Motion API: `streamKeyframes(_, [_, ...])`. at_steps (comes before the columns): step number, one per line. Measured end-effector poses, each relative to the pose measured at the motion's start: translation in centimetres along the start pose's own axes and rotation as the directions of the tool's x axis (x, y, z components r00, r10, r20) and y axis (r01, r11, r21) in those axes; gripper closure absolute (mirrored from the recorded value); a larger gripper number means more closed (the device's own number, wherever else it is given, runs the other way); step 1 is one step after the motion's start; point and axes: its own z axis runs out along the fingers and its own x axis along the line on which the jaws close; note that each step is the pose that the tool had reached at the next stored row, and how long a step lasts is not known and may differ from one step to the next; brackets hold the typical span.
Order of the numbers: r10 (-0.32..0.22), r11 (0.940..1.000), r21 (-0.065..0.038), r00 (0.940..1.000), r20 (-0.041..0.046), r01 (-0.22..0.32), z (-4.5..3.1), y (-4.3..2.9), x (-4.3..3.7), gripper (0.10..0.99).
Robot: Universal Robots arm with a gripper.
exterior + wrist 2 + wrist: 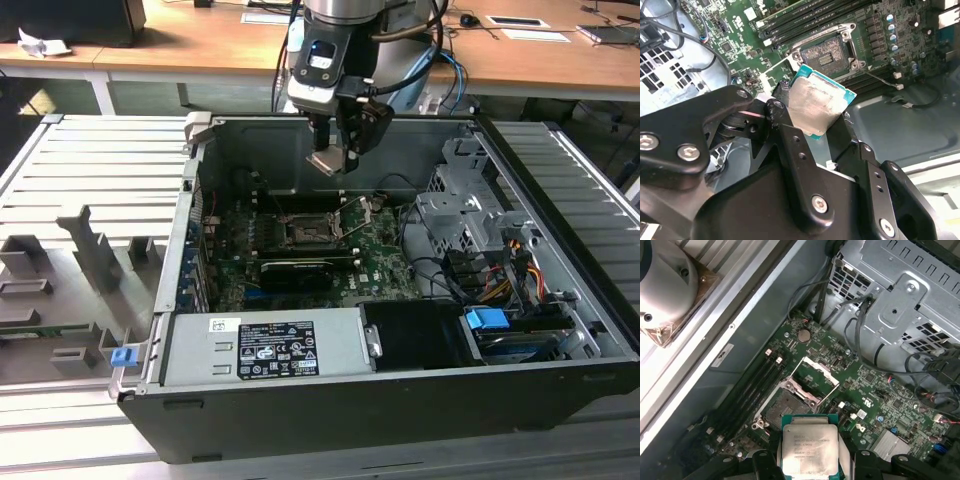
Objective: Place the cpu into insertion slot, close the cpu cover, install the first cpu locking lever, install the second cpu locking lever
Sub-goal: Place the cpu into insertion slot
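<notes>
My gripper hangs over the open computer case, shut on the cpu, a thin square chip with a dull silver top. In the second wrist view the cpu sits tilted between the black fingers, well above the board. Below it on the green motherboard lies the insertion slot, dark with a silver rim and nothing in it. The cpu cover, a silver frame, stands swung open at the slot's edge.
A grey labelled power supply box fills the case's near side. A long black card lies just in front of the slot. A metal drive cage with cables stands on the exterior view's right. Memory sticks run beside the slot.
</notes>
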Motion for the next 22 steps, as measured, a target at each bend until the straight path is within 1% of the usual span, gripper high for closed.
streamKeyframes(16, [0.006,1.0,0.0,1.0,0.0007,-0.006,0.3,-0.03,-0.01,0.549])
streamKeyframes(22, [0.038,0.9993,-0.001,0.9993,0.0038,-0.038,0.39,-0.04,-0.01,0.549])
